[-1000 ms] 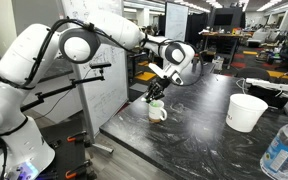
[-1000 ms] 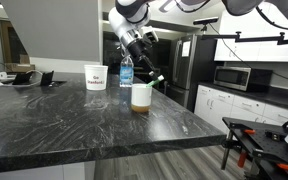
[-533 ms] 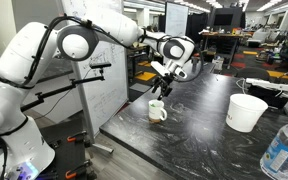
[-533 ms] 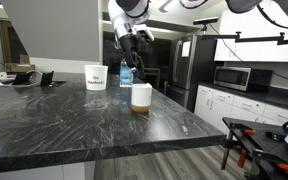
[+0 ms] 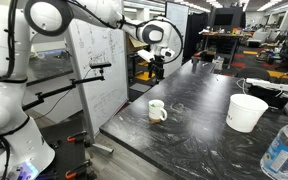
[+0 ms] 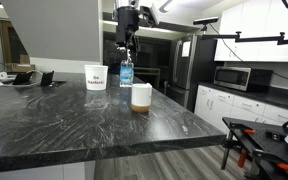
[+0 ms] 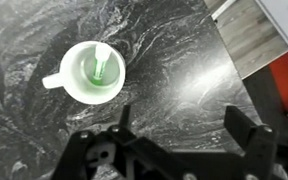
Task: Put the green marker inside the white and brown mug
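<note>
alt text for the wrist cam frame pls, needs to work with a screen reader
Top-down view: the green marker stands inside the white and brown mug, which sits on a dark marbled counter with its handle pointing to frame left. The gripper, open and empty, fills the bottom of the frame, clear of the mug.

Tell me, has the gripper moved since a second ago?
Yes. The gripper has lifted up from the rim of the white and brown mug and now hangs well above it, fingers open.

A dark marbled countertop (image 6: 64,120) stands before white cabinets (image 6: 216,105), a microwave (image 6: 234,77) and grey plank flooring (image 6: 169,165).
</note>
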Action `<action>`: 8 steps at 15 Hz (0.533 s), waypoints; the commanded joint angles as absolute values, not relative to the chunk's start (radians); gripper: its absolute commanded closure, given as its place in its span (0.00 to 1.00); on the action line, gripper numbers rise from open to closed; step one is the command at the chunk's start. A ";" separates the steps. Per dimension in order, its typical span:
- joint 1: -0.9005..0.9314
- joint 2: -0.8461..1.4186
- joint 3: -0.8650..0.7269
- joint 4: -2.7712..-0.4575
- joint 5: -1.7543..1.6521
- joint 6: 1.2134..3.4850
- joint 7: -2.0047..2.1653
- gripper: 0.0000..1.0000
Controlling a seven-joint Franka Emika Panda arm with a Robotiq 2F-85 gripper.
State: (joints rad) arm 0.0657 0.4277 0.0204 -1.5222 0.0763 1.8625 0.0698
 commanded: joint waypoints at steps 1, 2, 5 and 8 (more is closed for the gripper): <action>0.106 0.242 0.008 -1.781 -0.016 2.028 0.170 0.00; 0.109 0.196 0.011 -1.844 -0.032 2.047 0.198 0.00; 0.100 0.068 0.021 -1.994 -0.055 2.041 0.236 0.00; 0.090 -0.019 0.030 -2.064 -0.078 1.996 0.253 0.00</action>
